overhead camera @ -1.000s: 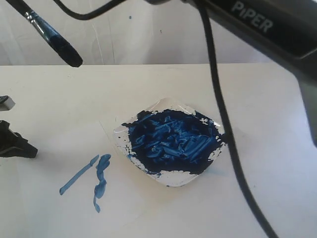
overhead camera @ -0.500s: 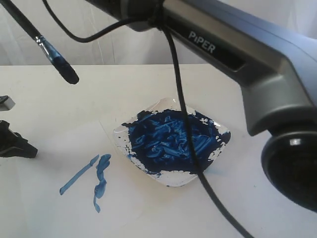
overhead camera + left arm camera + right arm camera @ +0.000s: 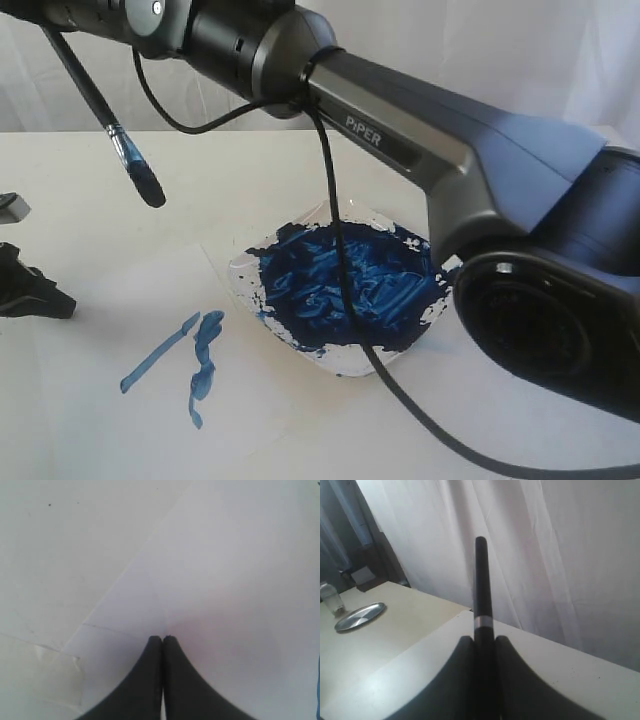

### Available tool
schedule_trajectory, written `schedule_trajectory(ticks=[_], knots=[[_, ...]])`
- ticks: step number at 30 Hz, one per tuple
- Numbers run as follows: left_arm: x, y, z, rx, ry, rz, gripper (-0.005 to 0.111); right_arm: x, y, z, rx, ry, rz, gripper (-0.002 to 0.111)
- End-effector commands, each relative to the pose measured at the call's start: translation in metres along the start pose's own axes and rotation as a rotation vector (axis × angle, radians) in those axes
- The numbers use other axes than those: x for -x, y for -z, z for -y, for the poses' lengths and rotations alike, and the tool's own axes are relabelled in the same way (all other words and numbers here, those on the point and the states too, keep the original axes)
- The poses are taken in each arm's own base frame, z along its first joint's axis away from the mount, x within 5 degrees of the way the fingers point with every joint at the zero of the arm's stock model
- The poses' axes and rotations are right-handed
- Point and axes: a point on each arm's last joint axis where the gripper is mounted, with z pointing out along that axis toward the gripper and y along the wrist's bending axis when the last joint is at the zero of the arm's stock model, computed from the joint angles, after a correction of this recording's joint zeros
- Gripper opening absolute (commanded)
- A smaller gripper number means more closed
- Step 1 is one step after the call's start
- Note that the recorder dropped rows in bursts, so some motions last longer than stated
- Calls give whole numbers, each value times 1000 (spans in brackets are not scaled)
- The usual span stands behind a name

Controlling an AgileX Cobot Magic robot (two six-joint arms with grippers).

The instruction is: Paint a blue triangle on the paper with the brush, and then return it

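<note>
Right gripper (image 3: 483,642) clamps the thin black-handled brush (image 3: 100,108), blue tip aloft; below it two streaky blue triangle strokes (image 3: 200,360) mark the flat white paper sheet (image 3: 110,290). Left gripper (image 3: 162,639) sits with jaws together. Third side likely next: lower the tip.

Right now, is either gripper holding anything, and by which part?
The right gripper clamps the brush by its black handle, with the bristle end free. The left gripper is shut on nothing.

Robot lab, white table (image 3: 70,165), curtain backdrop (image 3: 450,40)
</note>
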Motion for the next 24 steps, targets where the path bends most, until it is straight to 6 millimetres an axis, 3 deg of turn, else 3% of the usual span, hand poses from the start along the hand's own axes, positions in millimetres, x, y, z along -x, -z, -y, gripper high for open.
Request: schedule_trajectory(ticks=[1, 5, 9, 15, 24], knots=[[-1, -1, 3, -20, 4, -5, 0, 11, -1, 11, -29, -68, 132, 0], [-1, -1, 3, -20, 4, -5, 0, -2, -3, 24, -86, -182, 238, 0], [-1, -1, 3, -20, 4, -5, 0, -31, -4, 41, -143, -328, 295, 0], [-1, -1, 3, -20, 4, -5, 0, -57, 0, 51, -169, -366, 301, 0], [-1, -1, 3, -20, 4, -5, 0, -99, 21, 74, -152, -577, 456, 0]])
